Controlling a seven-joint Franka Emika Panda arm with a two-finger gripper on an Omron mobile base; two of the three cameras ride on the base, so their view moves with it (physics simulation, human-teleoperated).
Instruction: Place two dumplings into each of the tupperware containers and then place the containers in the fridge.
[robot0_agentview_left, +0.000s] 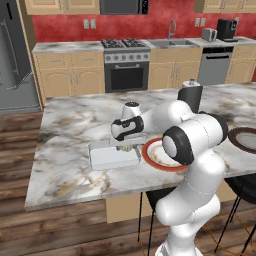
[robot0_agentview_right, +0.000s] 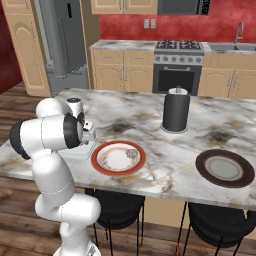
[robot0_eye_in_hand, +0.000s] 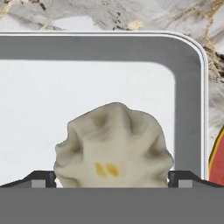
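Note:
My gripper (robot0_eye_in_hand: 111, 179) hangs low over the flat translucent white tupperware container (robot0_agentview_left: 102, 159), which sits on the island left of a red-rimmed plate (robot0_agentview_left: 152, 161). The jaws stand open. A beige pleated dumpling (robot0_eye_in_hand: 114, 146) sits between the two fingertips (robot0_eye_in_hand: 43, 178) over the container's white floor (robot0_eye_in_hand: 65, 96). Whether it rests on the floor I cannot tell. Another dumpling (robot0_agentview_right: 132, 153) lies on the red-rimmed plate (robot0_agentview_right: 102, 167). The grey fridge (robot0_agentview_left: 12, 55) stands shut at the far left of the kitchen.
A black cylinder on a round base (robot0_agentview_right: 175, 112) stands mid-island behind the plate. A dark brown plate (robot0_agentview_right: 225, 168) lies to the right. My own arm (robot0_agentview_left: 192, 140) leans over the red-rimmed plate. Black stools (robot0_agentview_right: 117, 207) stand under the near edge.

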